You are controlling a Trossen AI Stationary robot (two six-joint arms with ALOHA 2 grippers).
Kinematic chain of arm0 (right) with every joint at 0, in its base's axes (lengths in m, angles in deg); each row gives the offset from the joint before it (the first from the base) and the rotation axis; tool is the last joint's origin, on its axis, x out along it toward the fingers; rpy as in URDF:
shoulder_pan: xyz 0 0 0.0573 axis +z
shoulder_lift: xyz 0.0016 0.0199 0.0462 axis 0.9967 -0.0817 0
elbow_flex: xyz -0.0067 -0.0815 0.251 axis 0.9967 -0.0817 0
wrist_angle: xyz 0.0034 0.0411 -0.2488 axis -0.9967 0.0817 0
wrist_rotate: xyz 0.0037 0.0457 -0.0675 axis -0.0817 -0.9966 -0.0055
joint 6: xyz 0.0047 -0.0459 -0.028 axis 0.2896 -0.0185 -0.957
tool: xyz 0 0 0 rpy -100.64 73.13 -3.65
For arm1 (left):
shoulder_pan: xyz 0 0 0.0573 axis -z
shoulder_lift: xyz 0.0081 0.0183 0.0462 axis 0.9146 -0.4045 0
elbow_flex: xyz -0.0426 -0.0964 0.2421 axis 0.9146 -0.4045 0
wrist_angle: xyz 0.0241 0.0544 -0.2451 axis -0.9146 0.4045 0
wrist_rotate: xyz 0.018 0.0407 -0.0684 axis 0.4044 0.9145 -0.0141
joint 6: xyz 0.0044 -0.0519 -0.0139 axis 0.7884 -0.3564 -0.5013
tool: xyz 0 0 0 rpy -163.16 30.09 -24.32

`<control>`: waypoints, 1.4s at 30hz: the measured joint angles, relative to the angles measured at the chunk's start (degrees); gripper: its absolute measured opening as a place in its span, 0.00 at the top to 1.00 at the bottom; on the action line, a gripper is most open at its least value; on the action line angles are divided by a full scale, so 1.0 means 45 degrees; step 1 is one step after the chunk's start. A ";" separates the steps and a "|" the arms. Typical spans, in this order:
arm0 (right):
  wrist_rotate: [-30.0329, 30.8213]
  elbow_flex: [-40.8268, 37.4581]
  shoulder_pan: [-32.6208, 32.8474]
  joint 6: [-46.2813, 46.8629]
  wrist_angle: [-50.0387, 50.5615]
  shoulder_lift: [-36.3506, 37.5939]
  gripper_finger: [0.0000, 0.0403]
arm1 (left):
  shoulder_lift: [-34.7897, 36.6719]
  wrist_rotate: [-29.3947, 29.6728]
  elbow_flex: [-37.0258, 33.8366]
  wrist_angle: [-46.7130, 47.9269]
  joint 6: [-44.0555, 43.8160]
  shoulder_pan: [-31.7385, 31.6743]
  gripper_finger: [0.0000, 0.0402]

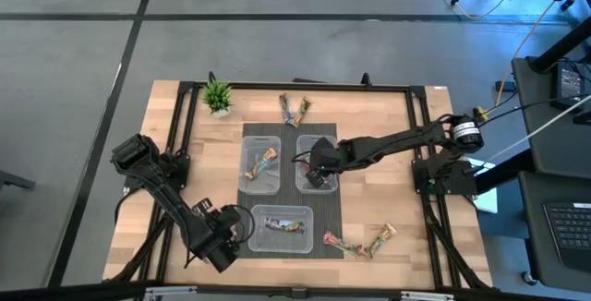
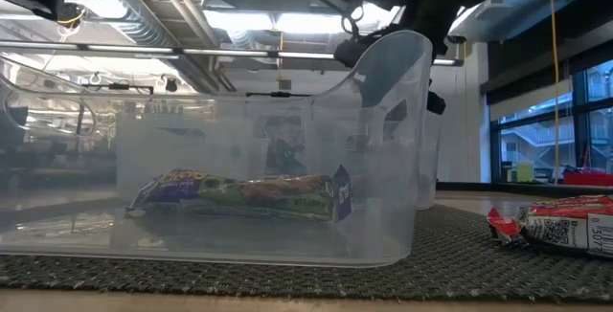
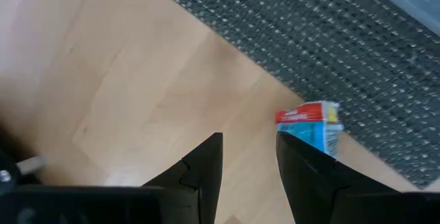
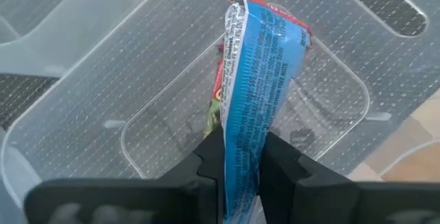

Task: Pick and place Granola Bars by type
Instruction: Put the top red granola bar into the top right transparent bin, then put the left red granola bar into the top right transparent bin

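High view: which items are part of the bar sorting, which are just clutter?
Job:
- blue bar, held by right gripper over right bin
- bars on table
- binned bars
- left gripper, fingers open near a blue-red bar

Clutter:
- plant
- mat

You have two dark, matte arms — the right arm [image 1: 397, 141] carries a silver-banded joint (black cables trail off it); the left gripper [image 3: 251, 176] shows angular, stepped black fingers.
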State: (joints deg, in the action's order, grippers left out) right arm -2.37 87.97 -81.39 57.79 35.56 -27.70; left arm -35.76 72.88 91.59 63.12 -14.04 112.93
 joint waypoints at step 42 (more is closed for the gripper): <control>-0.0285 0.0000 0.0015 0.0308 -0.0148 0.0000 0.64 | -0.0094 -0.1204 0.0005 -0.1536 -0.3439 0.0753 0.33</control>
State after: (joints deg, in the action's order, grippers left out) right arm -3.65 87.97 -81.33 59.18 34.89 -27.70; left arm -36.19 67.46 91.62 56.21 -29.51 116.32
